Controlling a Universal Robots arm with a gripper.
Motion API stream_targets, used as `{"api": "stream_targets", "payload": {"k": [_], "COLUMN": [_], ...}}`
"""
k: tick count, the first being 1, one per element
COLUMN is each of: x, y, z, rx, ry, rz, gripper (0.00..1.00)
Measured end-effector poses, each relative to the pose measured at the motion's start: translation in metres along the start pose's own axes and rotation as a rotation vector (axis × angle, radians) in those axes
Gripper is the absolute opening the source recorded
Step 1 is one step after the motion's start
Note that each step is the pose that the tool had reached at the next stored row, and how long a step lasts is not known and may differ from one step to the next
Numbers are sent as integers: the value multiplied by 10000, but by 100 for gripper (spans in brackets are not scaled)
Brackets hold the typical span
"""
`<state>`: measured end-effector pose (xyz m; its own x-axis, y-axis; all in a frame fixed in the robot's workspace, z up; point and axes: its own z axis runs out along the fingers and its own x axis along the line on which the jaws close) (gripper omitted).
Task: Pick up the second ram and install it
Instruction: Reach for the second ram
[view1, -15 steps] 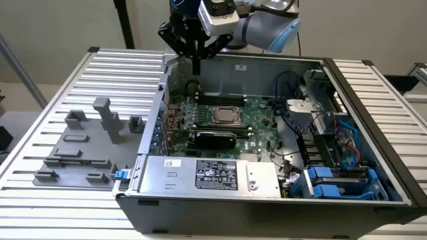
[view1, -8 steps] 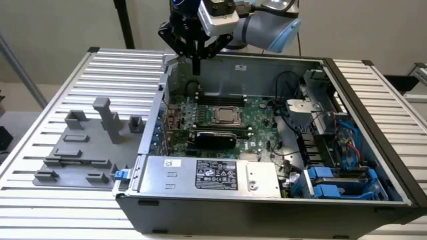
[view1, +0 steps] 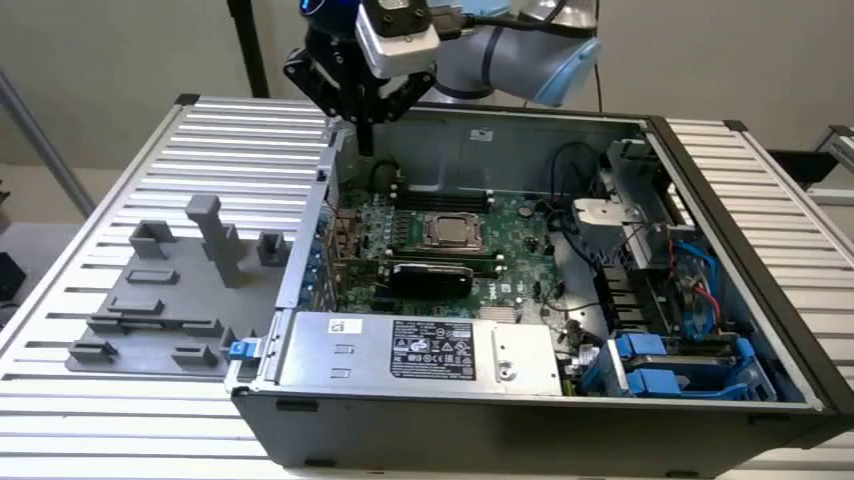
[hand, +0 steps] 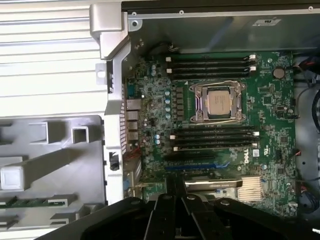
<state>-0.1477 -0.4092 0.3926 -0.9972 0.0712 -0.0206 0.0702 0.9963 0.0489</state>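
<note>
Gripper (view1: 363, 128) hangs above the case (view1: 534, 420), over the corner of its open top nearest the fixture (view1: 160, 300). Seen from the wrist, its fingers (hand: 162, 215) look drawn together with nothing between them. The second ram (hand: 30, 201) appears to be the thin green strip lying in a groove of that grey fixture, which sits outside the case right against its port-side wall. Just one long edge shows, so its chips cannot be made out. Inside the case the motherboard (hand: 270, 100) lies flat on the floor, with black slots (hand: 212, 137) running on both sides of the processor (hand: 219, 102). Whether a stick already sits in any of them I cannot tell.

Judging by its shape, the stick should be very light and stiff, but thin and easily harmed. It will not take bending, and the chips and the contact edge are poor places for pressure. The safest hold is likely across the two flat faces near the middle of the upper long edge, taken squarely so it hangs level and does not swing. Smooth faces may slip under a weak pinch.
</note>
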Motion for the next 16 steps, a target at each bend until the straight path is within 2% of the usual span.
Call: {"api": "stream_targets", "payload": {"k": [16], "x": [713], "y": [-233], "z": [-26], "rx": [11], "ry": [-138], "rz": [-8], "gripper": [0]}}
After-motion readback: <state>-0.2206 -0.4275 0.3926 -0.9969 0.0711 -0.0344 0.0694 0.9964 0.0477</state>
